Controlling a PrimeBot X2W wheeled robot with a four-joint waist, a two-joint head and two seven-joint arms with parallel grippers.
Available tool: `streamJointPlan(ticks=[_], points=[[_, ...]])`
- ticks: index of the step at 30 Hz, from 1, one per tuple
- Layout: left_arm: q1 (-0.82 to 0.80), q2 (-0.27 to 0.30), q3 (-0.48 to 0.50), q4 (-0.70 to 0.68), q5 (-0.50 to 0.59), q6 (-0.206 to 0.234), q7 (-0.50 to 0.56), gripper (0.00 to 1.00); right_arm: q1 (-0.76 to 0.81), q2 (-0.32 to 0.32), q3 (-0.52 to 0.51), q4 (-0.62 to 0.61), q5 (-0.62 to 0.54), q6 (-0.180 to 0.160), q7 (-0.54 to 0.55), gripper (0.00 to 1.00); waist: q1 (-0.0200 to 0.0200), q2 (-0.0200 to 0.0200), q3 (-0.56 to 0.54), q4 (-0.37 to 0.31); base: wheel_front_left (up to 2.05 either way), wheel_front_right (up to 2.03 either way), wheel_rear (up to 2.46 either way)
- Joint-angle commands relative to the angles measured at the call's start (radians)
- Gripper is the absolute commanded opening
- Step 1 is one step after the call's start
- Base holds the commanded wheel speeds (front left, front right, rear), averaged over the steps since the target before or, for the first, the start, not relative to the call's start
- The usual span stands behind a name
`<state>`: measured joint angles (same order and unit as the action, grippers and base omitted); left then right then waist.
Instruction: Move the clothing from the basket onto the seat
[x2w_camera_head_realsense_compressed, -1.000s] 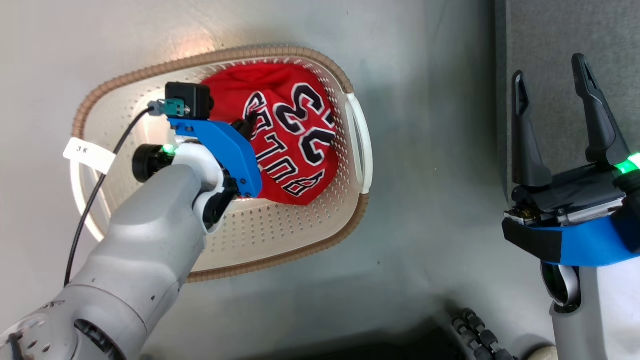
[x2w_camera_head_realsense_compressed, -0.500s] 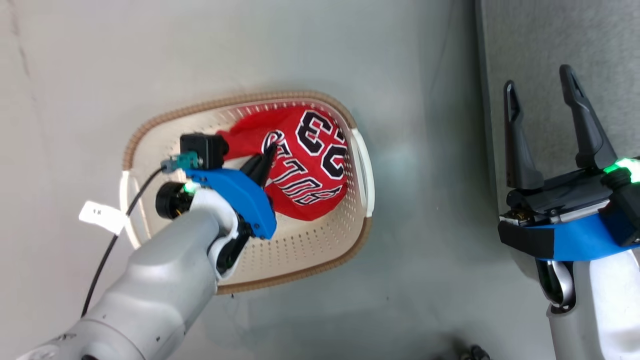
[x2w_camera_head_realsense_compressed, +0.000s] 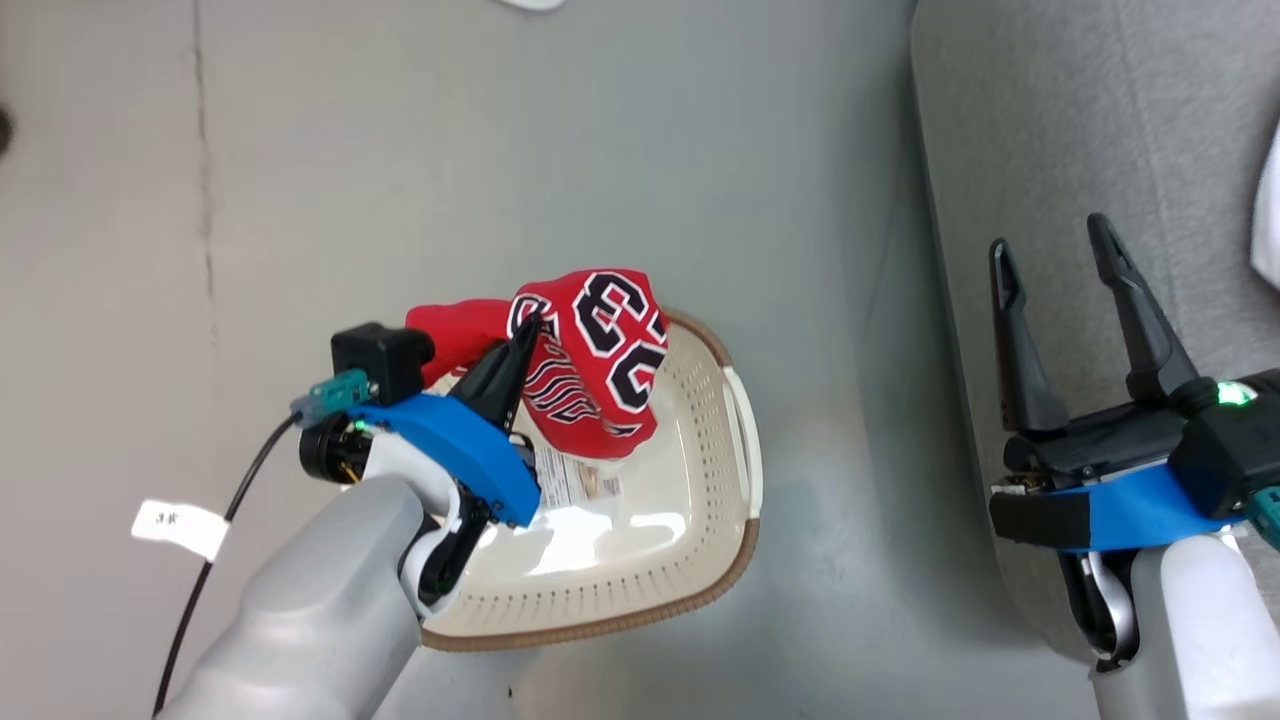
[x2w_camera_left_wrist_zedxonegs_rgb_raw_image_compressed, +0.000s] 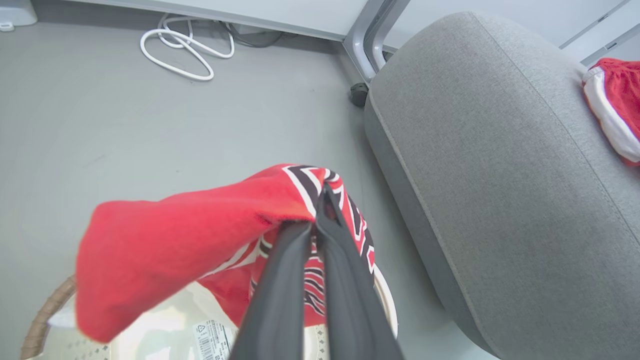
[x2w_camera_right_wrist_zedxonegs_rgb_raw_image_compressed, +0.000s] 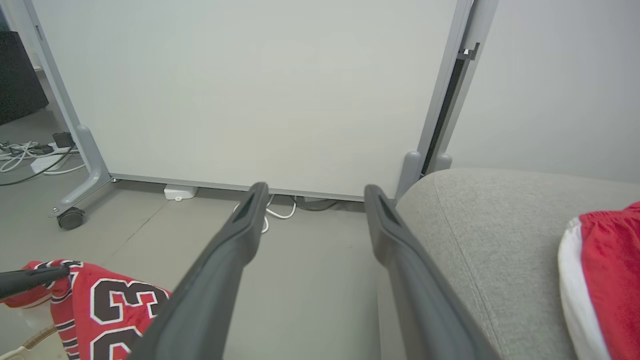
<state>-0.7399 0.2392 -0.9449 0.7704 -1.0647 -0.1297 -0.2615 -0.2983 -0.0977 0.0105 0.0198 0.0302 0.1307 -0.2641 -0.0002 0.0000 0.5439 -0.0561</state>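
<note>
1. Two red garments are apart: the jersey (x2w_camera_head_realsense_compressed: 600, 370) hangs over the basket (x2w_camera_head_realsense_compressed: 745, 540), pinched between the closed fingers of the left end effector (x2w_camera_head_realsense_compressed: 527, 325).
2. The basket stands on the floor (x2w_camera_head_realsense_compressed: 500, 150) beside the seat (x2w_camera_head_realsense_compressed: 1050, 150).
3. The white-trimmed red piece (x2w_camera_left_wrist_zedxonegs_rgb_raw_image_compressed: 615, 100) lies on the seat.
4. The right end effector (x2w_camera_head_realsense_compressed: 1050, 240) hovers over the seat's edge, fingers wide, holding nothing.

Finds the basket (x2w_camera_head_realsense_compressed: 650, 560) on the floor (x2w_camera_head_realsense_compressed: 500, 150) left of the seat (x2w_camera_head_realsense_compressed: 1050, 150), the jersey (x2w_camera_head_realsense_compressed: 600, 360) above it, the second garment (x2w_camera_left_wrist_zedxonegs_rgb_raw_image_compressed: 617, 110) on the seat.
</note>
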Motion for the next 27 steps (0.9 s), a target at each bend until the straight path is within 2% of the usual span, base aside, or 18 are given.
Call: streamJointPlan(ticks=[1,7,13,20,27], points=[[0.019,-0.002,0.024,-0.014,0.023,-0.001,-0.005,0.00,0.015,0.002,0.000,0.006,0.006,0.000,-0.001,1.00,0.0002,0.0000,-0.073,0.013,0.00,0.00,0.00],[0.112,-0.001,0.149,-0.089,0.191,-0.001,-0.005,0.00,0.048,0.006,0.009,0.043,0.018,0.000,-0.001,1.00,0.0002,0.0000,-0.186,0.020,0.00,0.00,0.00],[0.159,-0.007,0.203,-0.156,0.330,-0.001,-0.005,0.00,0.076,0.007,0.019,0.073,0.028,0.000,-0.001,1.00,0.0002,0.0000,-0.278,0.021,0.00,0.00,0.00],[0.161,-0.018,0.208,-0.221,0.430,-0.001,-0.005,0.00,0.106,0.008,0.036,0.098,0.036,0.000,-0.001,1.00,0.0002,0.0000,-0.370,0.012,0.00,0.00,0.00],[0.124,-0.029,0.176,-0.264,0.478,-0.001,-0.005,0.00,0.135,0.011,0.043,0.109,0.044,0.000,-0.001,1.00,0.0002,0.0000,-0.439,0.003,0.00,0.00,0.00]])
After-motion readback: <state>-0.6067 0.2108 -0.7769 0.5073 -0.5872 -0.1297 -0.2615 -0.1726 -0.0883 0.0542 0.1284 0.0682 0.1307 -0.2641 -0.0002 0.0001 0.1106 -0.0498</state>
